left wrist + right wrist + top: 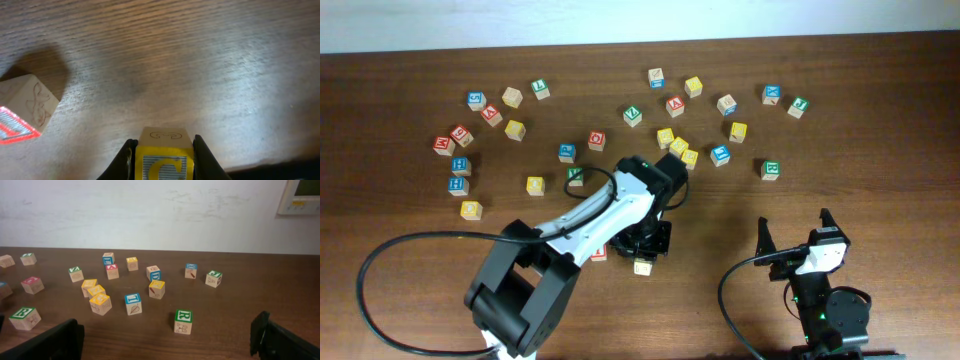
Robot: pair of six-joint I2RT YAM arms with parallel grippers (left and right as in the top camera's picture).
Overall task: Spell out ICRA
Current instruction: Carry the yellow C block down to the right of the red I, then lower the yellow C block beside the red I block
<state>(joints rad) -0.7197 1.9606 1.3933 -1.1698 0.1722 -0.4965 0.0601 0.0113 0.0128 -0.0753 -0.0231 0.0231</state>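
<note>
- Left claw [164, 151], on the big black-and-white arm [570, 240] that reaches across the near middle of the worktop: clenched on the yellow C cube [164, 169], one finger pressed to each side of it. Whether the cube rests on the wood or hangs just above it cannot be told.
- Worktop [880, 120]: dark brown wood grain, with a pale wall along its far edge.
- Right claw [795, 233]: released, fingers spread wide with nothing between them, at the near right of the worktop and well apart from every cube.
- Loose cubes [665, 137]: scattered over the far half of the worktop, faces red, yellow, green and blue.
- Red-faced cube [25, 112]: sits on the worktop near the yellow C cube, to its left in the left wrist view, not touching it; its letter cannot be read.
- Green R cube [183, 321]: stands alone on the worktop, the nearest cube ahead of the right claw.
- Red A cube [112, 271]: farther back, just beside a blue-faced cube [108, 258].
</note>
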